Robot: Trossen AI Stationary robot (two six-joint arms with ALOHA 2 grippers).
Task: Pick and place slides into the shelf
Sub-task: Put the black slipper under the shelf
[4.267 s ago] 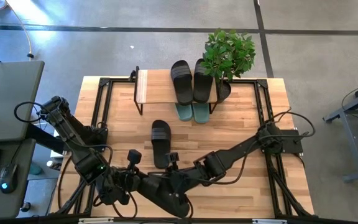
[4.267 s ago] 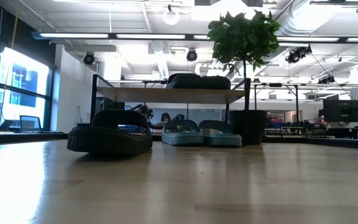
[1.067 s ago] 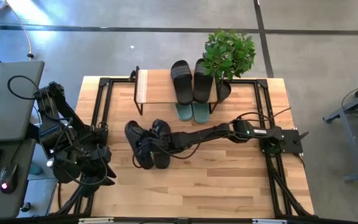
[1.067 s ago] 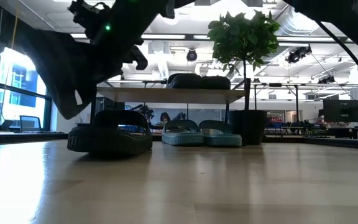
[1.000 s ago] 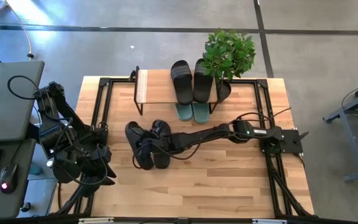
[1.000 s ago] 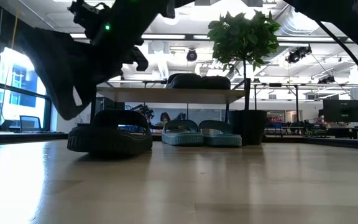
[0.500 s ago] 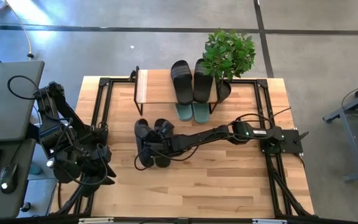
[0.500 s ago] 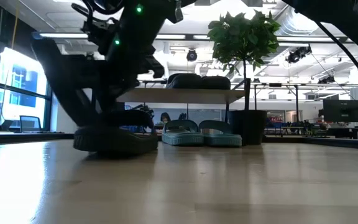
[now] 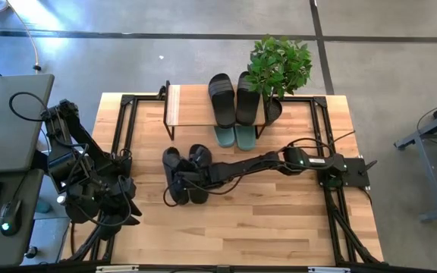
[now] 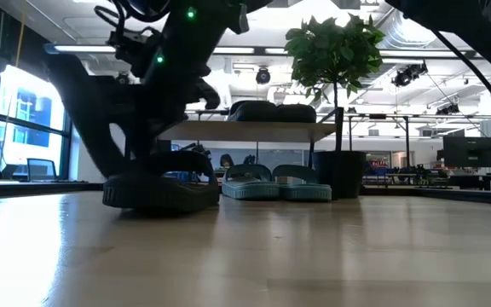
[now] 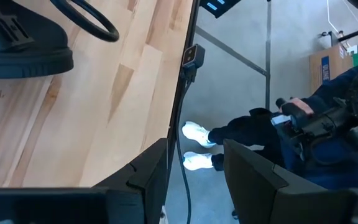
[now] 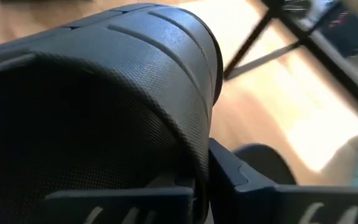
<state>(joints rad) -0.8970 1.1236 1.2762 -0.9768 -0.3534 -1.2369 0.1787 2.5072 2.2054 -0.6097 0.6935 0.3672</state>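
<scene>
My right gripper [image 9: 182, 179] reaches in from the table's right and is shut on a black slide [image 9: 171, 171], which the low view shows steeply tilted [image 10: 83, 111]. A second black slide [image 9: 198, 158] lies sole-down on the table right beside it [image 10: 160, 192]. The shelf [image 9: 188, 106] stands at the far side with a black pair [image 9: 234, 98] on its plank and a green pair [image 9: 234, 137] on the table under it. My left gripper [image 11: 194, 155] waits open at the table's near left corner [image 9: 120, 212], with nothing between its fingers. My right gripper holds the black slide by its ribbed strap [image 12: 166, 68], which fills the right wrist view just ahead of the fingers [image 12: 241, 180]. The fingers come slanting down from the table's right. The slide stands steeply tilted; its lower end [image 10: 116, 170] is hidden behind the other slide.
A potted plant [image 9: 279, 64] stands at the shelf's right end. Black frame rails [image 9: 127, 129] run along the table's sides. The plank's left half [image 9: 184, 105] is bare. Beyond the near left edge, a person's legs and white shoes [image 11: 194, 134] show on the floor.
My right gripper has carried the held slide a little toward the table's right edge and lower, up against the lying slide. The held slide has tipped more upright. The lying slide has slid slightly toward the right.
</scene>
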